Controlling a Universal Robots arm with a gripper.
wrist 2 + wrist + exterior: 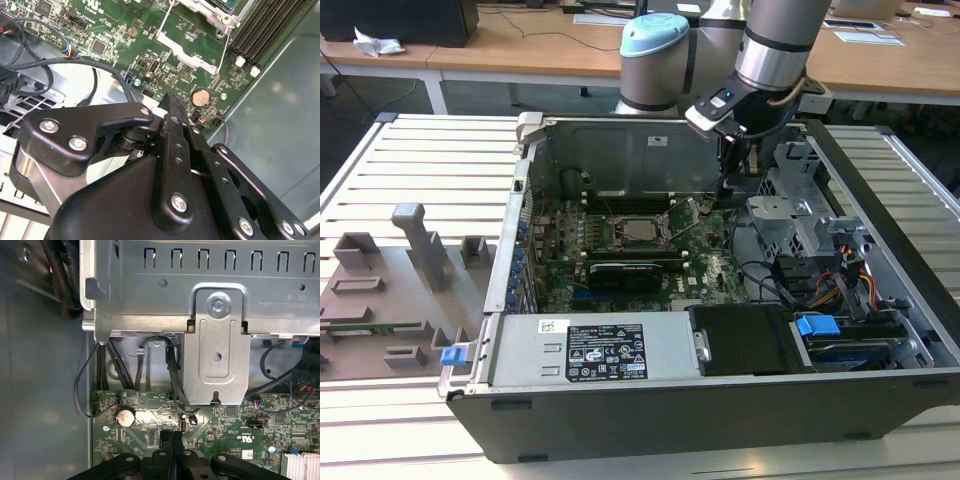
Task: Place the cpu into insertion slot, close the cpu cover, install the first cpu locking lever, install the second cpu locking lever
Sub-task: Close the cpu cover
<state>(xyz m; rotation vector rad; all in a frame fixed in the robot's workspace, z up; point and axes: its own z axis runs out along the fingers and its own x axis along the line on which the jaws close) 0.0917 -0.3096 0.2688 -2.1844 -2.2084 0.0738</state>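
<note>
In the exterior view the cpu (640, 231) lies silver side up in the insertion slot (642, 214) in the middle of the green motherboard. The slot's silver surround (207, 15) sits at a corner of the second wrist view, with thin wire levers (163, 22) standing off beside it. I cannot tell whether the cpu cover is folded down. My gripper (727, 192) hangs inside the case to the exterior view's right of the slot, above the board. Its black fingers (172, 102) are pressed together, shut on nothing, and the fingertips (171, 434) hover near a coin battery (125, 416).
A labelled power supply (610, 350) fills the case's near side. A metal drive cage (800, 210) and cables stand on the exterior view's right, its bracket (216, 350) close ahead of the gripper. Black memory slots (265, 30) flank the socket. A grey fixture board (390, 290) lies outside the case.
</note>
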